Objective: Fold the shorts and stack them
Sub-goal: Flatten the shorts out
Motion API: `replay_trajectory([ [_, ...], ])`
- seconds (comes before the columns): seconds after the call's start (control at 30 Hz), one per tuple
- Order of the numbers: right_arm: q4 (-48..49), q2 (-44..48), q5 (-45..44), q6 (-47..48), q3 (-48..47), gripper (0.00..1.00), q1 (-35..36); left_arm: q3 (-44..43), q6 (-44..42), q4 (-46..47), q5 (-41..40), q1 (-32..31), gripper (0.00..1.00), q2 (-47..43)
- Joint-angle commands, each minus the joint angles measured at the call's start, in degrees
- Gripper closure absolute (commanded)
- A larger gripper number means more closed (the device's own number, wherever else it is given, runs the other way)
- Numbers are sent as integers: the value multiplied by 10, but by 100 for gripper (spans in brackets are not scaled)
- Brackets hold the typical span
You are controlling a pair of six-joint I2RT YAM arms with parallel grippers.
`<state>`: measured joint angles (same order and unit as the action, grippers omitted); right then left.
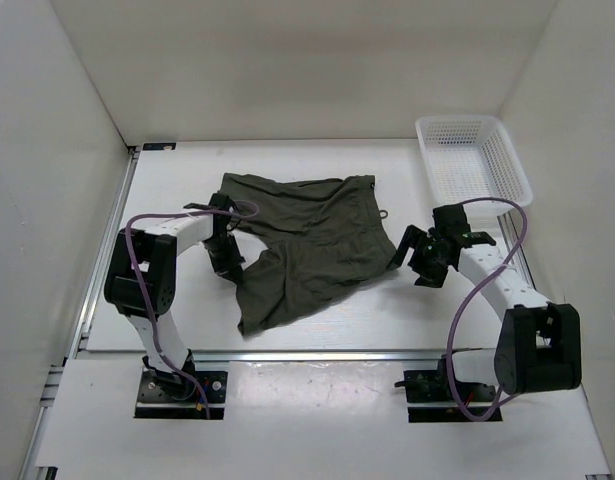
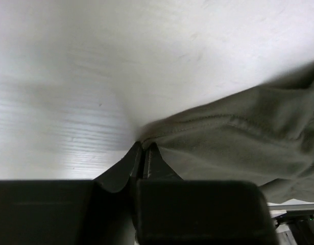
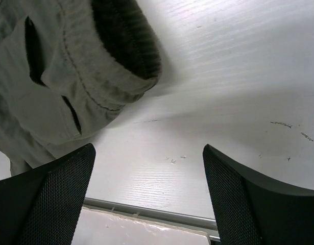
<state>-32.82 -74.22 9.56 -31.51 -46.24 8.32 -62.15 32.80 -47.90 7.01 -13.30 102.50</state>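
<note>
Shorts (image 1: 305, 238) of dark olive-green fabric lay spread and rumpled near the middle of the white table (image 1: 387, 315), waistband (image 1: 367, 212) turned toward the right and one leg trailing toward the near edge. A thin drawstring loop (image 1: 384, 213) poked out just beside the waistband.

The left gripper (image 1: 228, 268) reached down at the left edge of the shorts. In the left wrist view its two fingers were pressed together, pinching the stitched hem of the cloth between their tips.

The right gripper (image 1: 413, 262) sat just to the right of the waistband, its fingers (image 3: 54, 189) spread wide apart with nothing between them. The right wrist view showed only bare tabletop between the fingers, with the ribbed waistband bunched close ahead on the left.

A white mesh basket (image 1: 518, 180) stood in the far right corner of the table, well apart from the shorts.
</note>
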Motion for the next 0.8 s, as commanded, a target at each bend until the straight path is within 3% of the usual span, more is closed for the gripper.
replay_trajectory([
  [0.0, 28, -9, 37, -11, 8, 10, -11, -31, -5, 31, 7, 13, 90, 6],
  [0.2, 46, -48, 42, -11, 3, 11, -11, -120, -5, -15, -39, 69, 90, -34],
  [0.47, 81, -96, 76, -17, -13, 13, -11, -265, -10, -69, -74, 111, 90, 99],
  [0.53, 88, -102, 82, -17, -13, 13, -11, -272, -10, -76, -70, 128, 72, 106],
  [0.57, 96, -107, 82, -22, -13, 15, -11, -272, -10, -81, -65, 128, 41, 113],
  [0.6, 96, -107, 88, -22, -13, 16, -11, -272, -10, -81, -65, 133, 31, 108],
  [0.67, 109, -119, 93, -22, -13, 16, -11, -264, -10, -86, -65, 133, 12, 70],
  [0.77, 124, -132, 99, -28, -13, 18, -11, -218, -10, -86, -77, 127, 5, 4],
])
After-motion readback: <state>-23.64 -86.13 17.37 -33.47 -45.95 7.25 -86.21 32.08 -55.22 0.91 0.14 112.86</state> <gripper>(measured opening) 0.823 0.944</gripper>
